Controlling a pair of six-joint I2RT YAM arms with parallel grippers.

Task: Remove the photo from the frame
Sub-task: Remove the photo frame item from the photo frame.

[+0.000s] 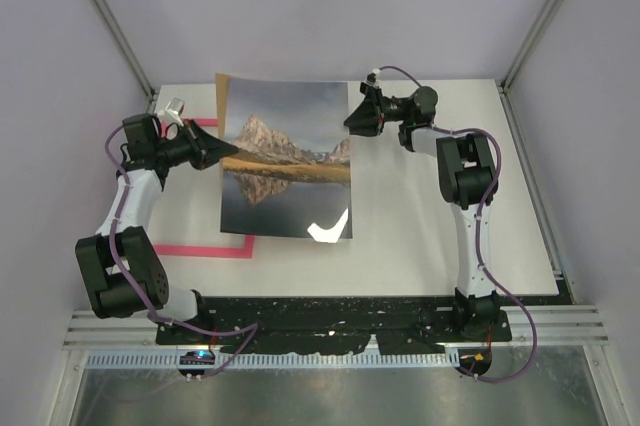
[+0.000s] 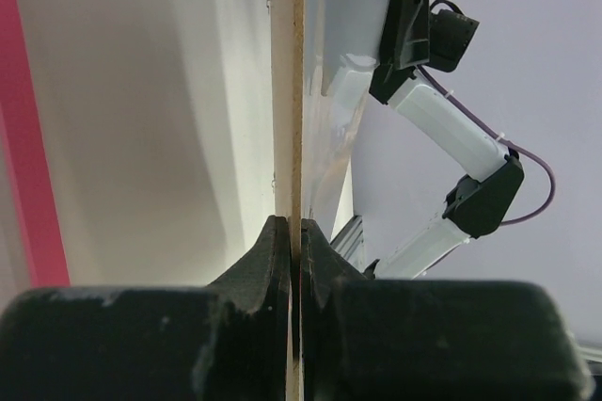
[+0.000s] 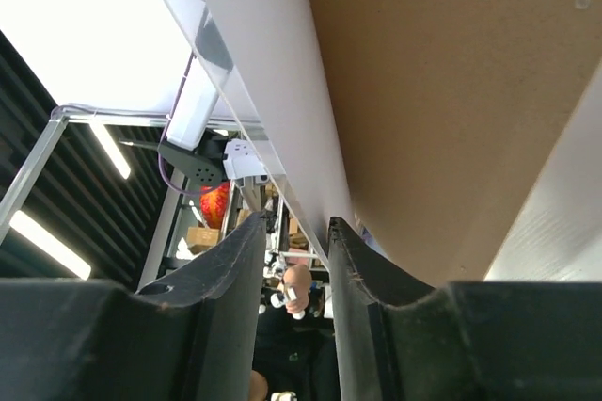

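White desk [image 1: 430, 226], lilac walls [image 1: 330, 6] all round. The frame [image 1: 205, 249] lies flat on the desk, pink. Only its left part shows: a short bit of the far rail and most of the near rail.

The photo [image 1: 285, 171] sits over the frame's right part and hides it, picture side up, stopping just short of the near rail. There's a glare patch at its near corner on the side away from the frame. The brown backing board [image 1: 221, 96] is stacked behind the photo, and a sliver pokes out next to the frame's far rail.

The left claw [image 1: 228, 151] reaches in across the frame's left part and is pressed together on the stack. The wrist view shows both fingers tight on the board's thin edge, with a glossy sheet flat against it.

The right claw [image 1: 350, 118] is at the photo edge away from the frame, near the far corner. Its jaws stand apart with a clear gap. A thin sheet edge runs down into that gap, with the board just beside it. Can't tell if either finger touches the sheet.
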